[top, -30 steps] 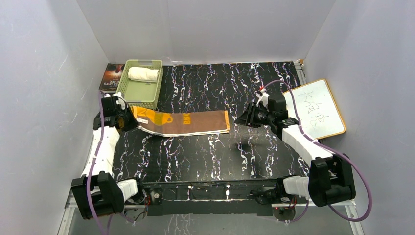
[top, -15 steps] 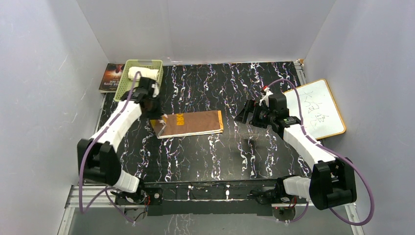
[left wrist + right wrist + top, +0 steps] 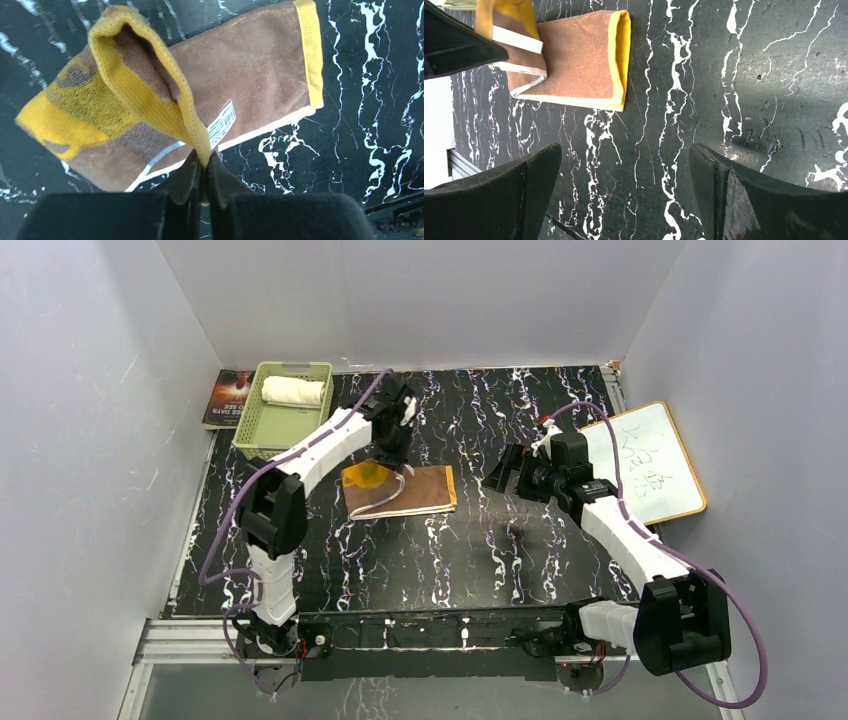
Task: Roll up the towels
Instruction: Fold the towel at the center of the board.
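Left wrist: left tool [image 3: 204, 167] pinching brown towel [image 3: 250, 75] edge; right tool [image 3: 624, 160] wide, empty.

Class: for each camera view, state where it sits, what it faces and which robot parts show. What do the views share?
Top external: above and behind the bases, looking down on the black marbled table; both arms, left gripper and right gripper show.
Left wrist: on the left arm, looking past its shut fingers at the pinched brown towel with yellow-orange pattern.
Right wrist: on the right arm, facing the table between its open fingers.
Shared: all three show that towel.
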`<state>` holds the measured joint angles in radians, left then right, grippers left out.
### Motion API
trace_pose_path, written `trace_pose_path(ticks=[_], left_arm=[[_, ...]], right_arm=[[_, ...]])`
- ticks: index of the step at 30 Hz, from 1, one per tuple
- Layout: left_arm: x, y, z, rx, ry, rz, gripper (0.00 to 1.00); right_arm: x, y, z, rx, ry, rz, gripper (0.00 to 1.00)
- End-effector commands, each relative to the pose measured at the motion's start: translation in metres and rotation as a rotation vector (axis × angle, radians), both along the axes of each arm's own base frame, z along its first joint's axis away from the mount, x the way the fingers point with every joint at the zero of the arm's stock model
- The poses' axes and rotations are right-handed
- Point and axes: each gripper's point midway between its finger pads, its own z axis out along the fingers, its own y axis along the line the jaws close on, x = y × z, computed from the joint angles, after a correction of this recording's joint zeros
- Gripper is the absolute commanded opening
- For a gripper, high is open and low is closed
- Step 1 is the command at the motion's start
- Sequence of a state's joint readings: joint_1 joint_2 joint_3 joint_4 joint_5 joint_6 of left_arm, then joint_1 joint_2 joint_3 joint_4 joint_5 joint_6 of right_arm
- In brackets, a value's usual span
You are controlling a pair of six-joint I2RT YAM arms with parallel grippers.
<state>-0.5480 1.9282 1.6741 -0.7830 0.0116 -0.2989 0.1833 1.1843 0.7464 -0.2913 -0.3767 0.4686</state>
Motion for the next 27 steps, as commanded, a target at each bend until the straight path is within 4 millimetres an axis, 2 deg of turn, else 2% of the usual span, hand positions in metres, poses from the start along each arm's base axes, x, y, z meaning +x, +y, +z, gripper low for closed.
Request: trace_pose_path(ticks=[1,7,11,16,19,22,27], left_arm=[[-0.022,-0.012,0.003,0.007,0.102,-0.117,0.00],[-0.031,-0.022,0.008,-0.027,0.135,-0.175,0.00],[-0.037,-0.023,0.024,-0.042,0.135,-0.198,0.00],[-0.037,-0.021,0.056,-0.057,0.093,-0.201,0.00],[-0.039,-0.017,0.065,-0.044,0.096,-0.204,0.00],[-0.044,-0.019,0.058,-0.045,0.134,-0.215,0.00],[-0.051,-0.025,0.031,-0.067,0.199,-0.233,0.00]], right_arm=[[0.012,-0.002,0.019,-0.014,-0.067,-0.007,0.98],[0.013,0.001,0.016,-0.011,-0.058,0.005,0.98],[0.014,0.002,0.014,-0.007,-0.049,0.013,0.98],[0.013,0.003,0.011,-0.005,-0.043,0.021,0.98],[0.013,0.004,0.011,-0.003,-0.041,0.024,0.98],[0.013,0.004,0.011,0.000,-0.041,0.027,0.98],[0.013,0.004,0.010,-0.006,-0.043,0.027,0.98]])
